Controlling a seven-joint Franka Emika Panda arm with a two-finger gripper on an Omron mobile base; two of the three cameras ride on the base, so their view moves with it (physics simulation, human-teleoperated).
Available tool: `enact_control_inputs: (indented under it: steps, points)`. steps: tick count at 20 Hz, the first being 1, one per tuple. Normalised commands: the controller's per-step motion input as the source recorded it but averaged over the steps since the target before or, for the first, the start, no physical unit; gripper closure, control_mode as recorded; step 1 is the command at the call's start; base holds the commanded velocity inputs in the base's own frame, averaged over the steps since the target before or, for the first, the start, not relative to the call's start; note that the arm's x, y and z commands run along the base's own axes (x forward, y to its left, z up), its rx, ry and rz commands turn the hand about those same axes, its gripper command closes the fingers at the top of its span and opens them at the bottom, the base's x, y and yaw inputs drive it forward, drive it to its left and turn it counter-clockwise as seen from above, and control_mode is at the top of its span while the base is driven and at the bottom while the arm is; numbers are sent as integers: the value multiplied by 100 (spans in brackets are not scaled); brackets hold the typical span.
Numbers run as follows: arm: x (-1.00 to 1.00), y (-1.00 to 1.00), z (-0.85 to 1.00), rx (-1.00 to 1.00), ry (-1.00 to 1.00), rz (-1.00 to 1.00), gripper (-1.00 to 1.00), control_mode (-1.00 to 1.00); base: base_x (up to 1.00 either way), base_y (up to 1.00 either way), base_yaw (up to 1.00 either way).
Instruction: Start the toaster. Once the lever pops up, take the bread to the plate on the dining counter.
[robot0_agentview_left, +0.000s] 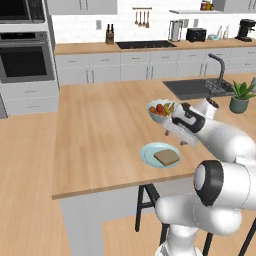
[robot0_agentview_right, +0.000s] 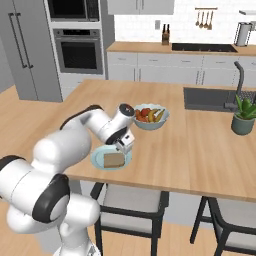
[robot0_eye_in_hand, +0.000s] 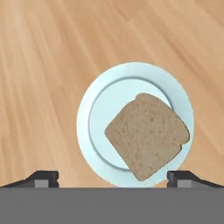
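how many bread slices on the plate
1: a single bread slice lies flat on the plate near the dining counter's front edge, below the open gripper.

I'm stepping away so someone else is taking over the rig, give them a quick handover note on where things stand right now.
Gripper: open, holding nothing, hovering just above the plate.
Bread: lying flat on the plate, on the dining counter near its front edge, beside the fruit bowl.
Toaster: on the far wall counter.
Done: bread delivered and released.
Left: apparently only backing the arm away.
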Motion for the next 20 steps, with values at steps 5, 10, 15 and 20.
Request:
enact_control_inputs:
  steps: [5,10,15,20]
  points:
    - [-28,32,52,-13,9,0,-100,-100,0,0,0]
    - [-63,25,58,-13,1,1,-100,-100,0,0,0]
    - [-66,8,54,-11,0,1,-100,-100,0,0,0]
    - [-75,1,39,-11,0,4,-100,-100,0,0,0]
